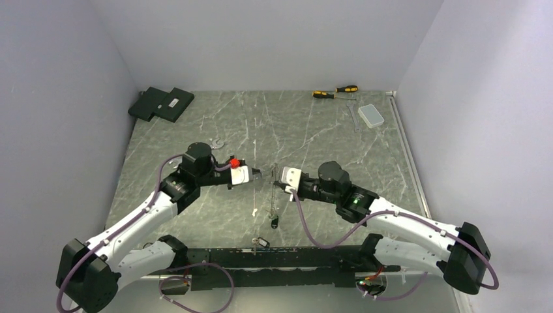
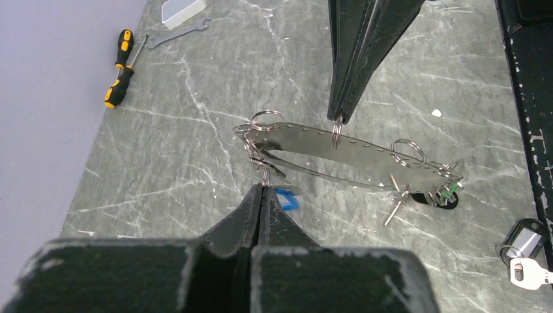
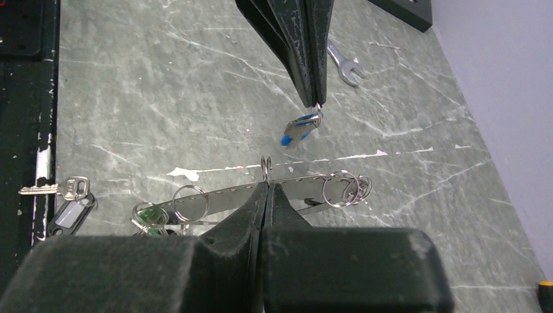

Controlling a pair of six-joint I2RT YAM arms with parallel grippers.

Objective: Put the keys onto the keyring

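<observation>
The keyring point(image 2: 352, 151) is a long oval loop of flat, perforated silvery strip carrying several small split rings, and it hangs between both grippers above the table. My right gripper point(image 3: 266, 184) is shut on a small ring at the middle of the loop point(image 3: 222, 195). My left gripper point(image 2: 263, 188) is shut on a small ring from which the blue key point(image 2: 285, 199) hangs, close to one end of the loop. The blue key also shows in the right wrist view point(image 3: 298, 129). The green key point(image 2: 447, 192) hangs among rings at the other end point(image 3: 149, 215).
A silver key with a grey tag point(image 3: 65, 195) lies by the black base rail point(image 1: 261, 242). One wrench point(image 3: 345, 65) lies behind the left arm. Two yellow-and-black screwdrivers point(image 1: 336, 91), a clear box point(image 1: 372, 115) and a second wrench point(image 1: 353, 117) lie at the far right. Black boxes point(image 1: 162, 103) lie at the far left.
</observation>
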